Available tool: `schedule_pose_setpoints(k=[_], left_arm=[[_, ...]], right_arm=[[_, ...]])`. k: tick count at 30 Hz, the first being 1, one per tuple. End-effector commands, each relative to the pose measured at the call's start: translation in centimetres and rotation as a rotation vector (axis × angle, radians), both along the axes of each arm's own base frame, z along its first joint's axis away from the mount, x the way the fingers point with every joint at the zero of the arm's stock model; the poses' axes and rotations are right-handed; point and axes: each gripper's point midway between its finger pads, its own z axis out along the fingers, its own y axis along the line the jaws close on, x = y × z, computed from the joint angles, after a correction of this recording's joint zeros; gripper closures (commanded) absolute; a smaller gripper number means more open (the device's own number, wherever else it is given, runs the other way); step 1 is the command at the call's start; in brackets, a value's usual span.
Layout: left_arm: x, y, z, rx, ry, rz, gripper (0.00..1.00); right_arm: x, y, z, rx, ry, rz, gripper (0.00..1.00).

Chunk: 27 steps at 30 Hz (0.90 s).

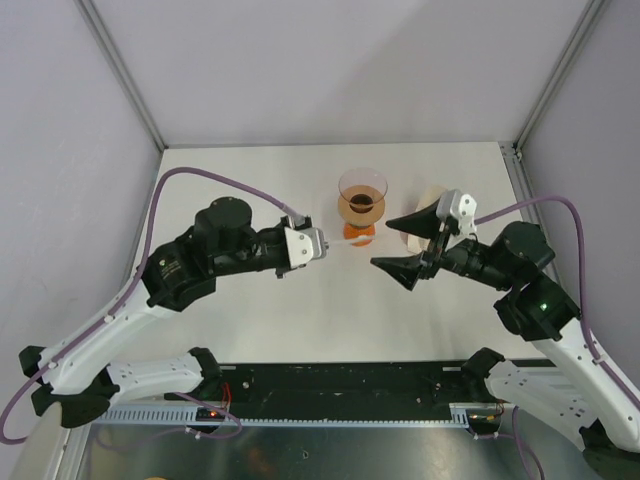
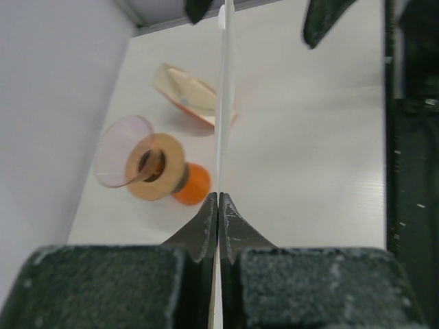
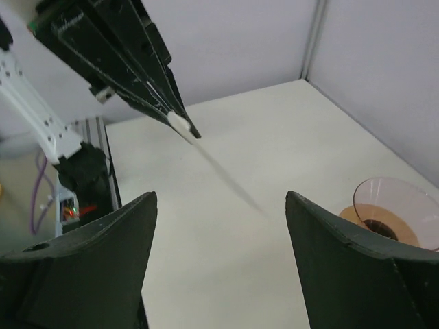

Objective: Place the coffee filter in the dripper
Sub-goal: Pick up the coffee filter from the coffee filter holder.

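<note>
My left gripper (image 1: 328, 243) is shut on the coffee filter (image 1: 350, 240), a thin white paper seen edge-on in the left wrist view (image 2: 223, 103), where the fingertips (image 2: 218, 200) pinch its lower end. The filter sticks out toward the dripper (image 1: 362, 188), a pinkish funnel on a brown ring (image 1: 360, 207) over an orange beaker (image 1: 361, 237). My right gripper (image 1: 379, 242) is open and empty, facing the filter's free end from the right. In the right wrist view the gripper (image 3: 219, 195) frames the filter (image 3: 223, 175), and the dripper (image 3: 398, 202) is at the right edge.
A cream bundle of filters (image 1: 428, 200) lies behind my right gripper; it also shows in the left wrist view (image 2: 192, 92). The back wall runs just behind the dripper. The black base rail (image 1: 340, 385) lines the table's near edge.
</note>
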Motion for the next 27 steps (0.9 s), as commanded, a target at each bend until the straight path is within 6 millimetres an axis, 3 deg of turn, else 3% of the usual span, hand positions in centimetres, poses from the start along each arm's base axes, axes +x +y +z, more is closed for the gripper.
schedule_pose_setpoints(k=[1, 5, 7, 15, 21, 23, 24, 25, 27], left_arm=[[-4.2, 0.2, 0.3, 0.0, 0.058, -0.199, 1.0], [-5.4, 0.2, 0.6, 0.005, 0.084, -0.258, 1.0], [-6.0, 0.1, 0.9, 0.005, 0.098, -0.287, 1.0], [-7.3, -0.1, 1.7, 0.001, 0.13, -0.354, 1.0], [-7.5, -0.5, 1.2, 0.014, 0.153, -0.375, 1.0], [-7.5, -0.5, 1.1, 0.019, 0.158, -0.375, 0.74], [-7.4, -0.5, 1.2, 0.019, 0.156, -0.374, 0.54], [-7.4, -0.5, 1.2, 0.019, 0.155, -0.374, 0.42], [-7.5, -0.4, 1.5, 0.016, 0.15, -0.374, 0.26]], right_arm=[[-1.7, 0.4, -1.3, -0.122, -0.167, 0.134, 0.21], [-2.5, 1.4, -1.2, -0.111, -0.183, 0.222, 0.24], [-2.7, 1.8, -1.3, -0.108, -0.182, 0.257, 0.31], [-4.4, 2.2, -1.9, -0.121, -0.2, 0.377, 0.68], [-5.7, 1.9, -2.2, -0.132, -0.228, 0.441, 0.96], [-6.2, 1.7, -2.4, -0.14, -0.243, 0.468, 0.99], [-6.4, 1.6, -2.5, -0.147, -0.255, 0.475, 1.0], [-6.5, 1.5, -2.8, -0.157, -0.253, 0.481, 1.0], [-6.5, 1.3, -3.2, -0.181, -0.257, 0.488, 1.0]])
